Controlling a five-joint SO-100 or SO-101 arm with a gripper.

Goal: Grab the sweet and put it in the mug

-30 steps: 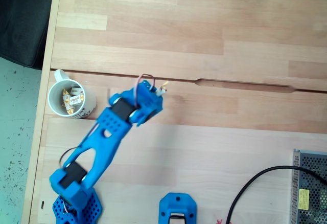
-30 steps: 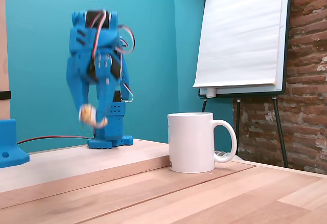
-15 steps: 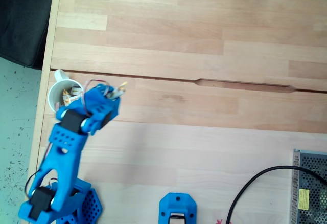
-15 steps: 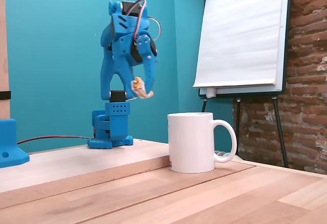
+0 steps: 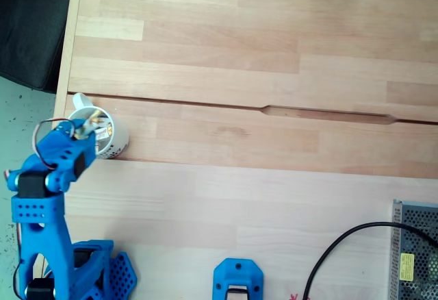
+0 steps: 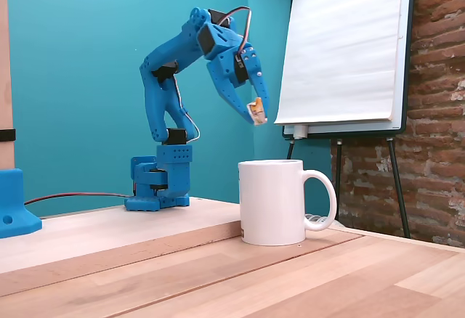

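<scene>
The white mug [image 6: 273,202] stands on the wooden table, handle to the right in the low side fixed view. From above, the mug [image 5: 113,139] sits near the table's left edge with several wrapped candies inside. My blue gripper [image 6: 256,111] hangs above the mug's left rim, shut on the sweet [image 6: 254,107], a small white and orange wrapped candy. In the fixed view from above, the gripper [image 5: 81,127] reaches over the mug's opening and hides part of it.
A second blue base [image 5: 237,280] sits at the table's near edge, with a black cable [image 5: 342,242] and a metal mesh box [image 5: 415,252] at the right. A flip chart [image 6: 345,49] stands behind the table. A seam [image 5: 274,110] crosses the boards.
The arm swung left in the fixed view from above, carrying the sweet from mid-table to above the mug. In the side view the gripper moved right and stretched out over the mug.
</scene>
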